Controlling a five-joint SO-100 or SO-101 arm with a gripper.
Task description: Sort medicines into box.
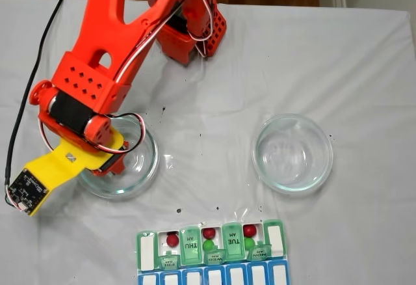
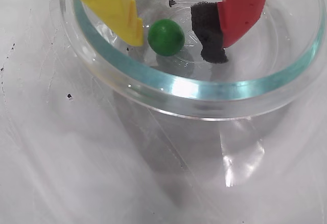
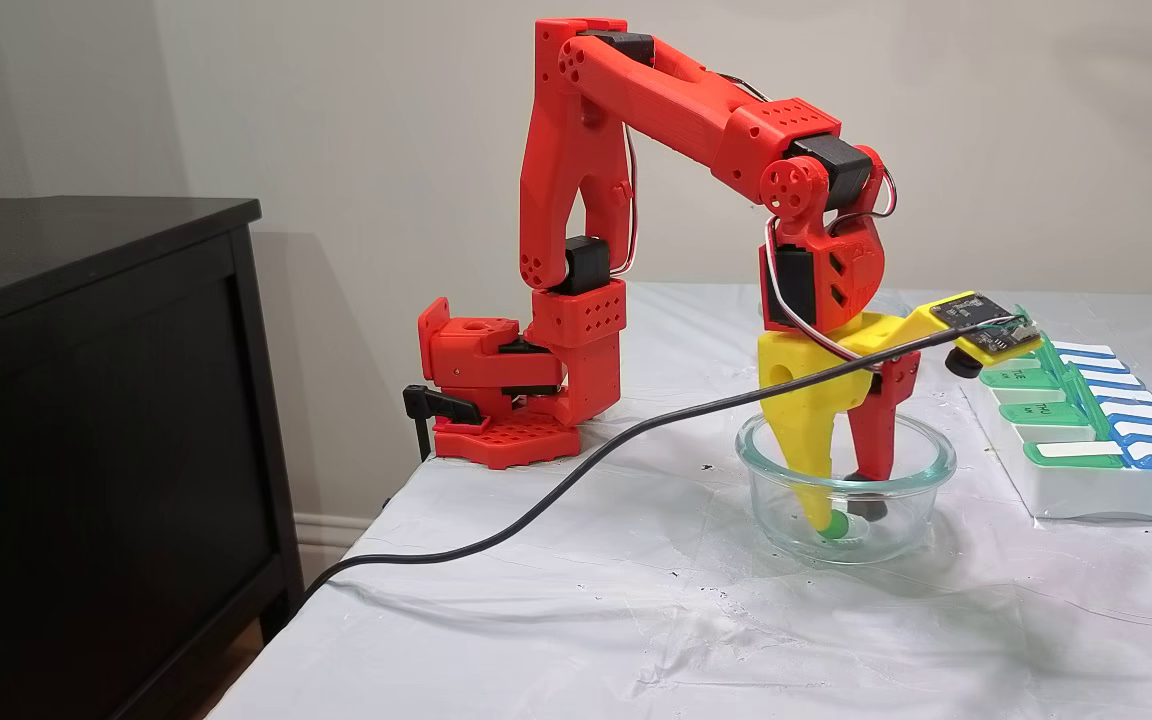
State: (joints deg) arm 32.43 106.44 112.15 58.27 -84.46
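Note:
One green medicine ball (image 2: 166, 37) lies in the left glass dish (image 1: 151, 168). My gripper (image 2: 178, 49) reaches down into that dish, open. Its yellow finger (image 2: 115, 9) stands right beside the ball, and its red finger (image 2: 240, 9) with the black pad is farther off on the other side. A fixed view from the side shows the same ball (image 3: 838, 528) between the fingertips of the gripper (image 3: 844, 518). The box (image 1: 192, 246) lies at the table's near edge; its open compartments hold red balls (image 1: 172, 238) (image 1: 208, 233) (image 1: 249, 230) and green balls (image 1: 208, 246) (image 1: 249, 243).
A second glass dish (image 1: 292, 153) stands to the right with nothing in it. A black cable (image 3: 536, 505) trails across the white cloth to the camera board on the gripper. Tiny dark specks dot the cloth. A dark cabinet (image 3: 86, 420) stands beside the table.

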